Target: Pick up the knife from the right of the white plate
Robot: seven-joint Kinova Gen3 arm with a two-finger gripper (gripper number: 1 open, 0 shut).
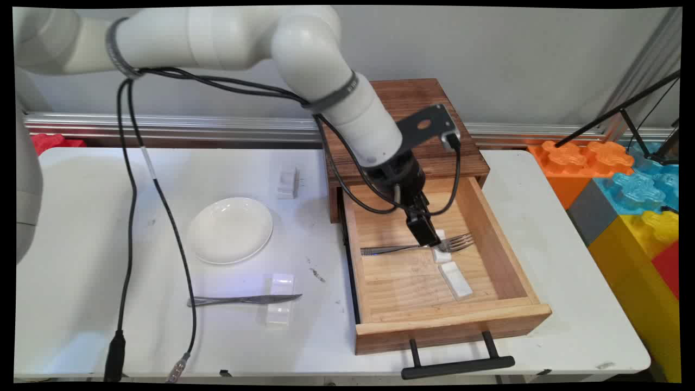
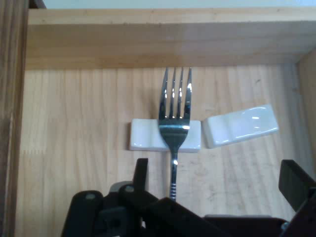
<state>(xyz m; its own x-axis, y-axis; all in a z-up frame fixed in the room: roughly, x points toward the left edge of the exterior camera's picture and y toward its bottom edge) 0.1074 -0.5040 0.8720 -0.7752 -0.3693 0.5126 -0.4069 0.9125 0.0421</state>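
While the end effector [image 2: 212,182] hangs spread open astride the fork [image 2: 175,118] handle in the open drawer [image 1: 505,239], the fork lies bridged on a white rest [image 2: 143,134]: thin, rigid, slick steel, likely best pinched mid-handle.

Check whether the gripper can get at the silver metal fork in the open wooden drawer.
Probably yes: the gripper hangs inside the open wooden drawer over the silver metal fork, jaws apart either side of its handle, nothing covering it.
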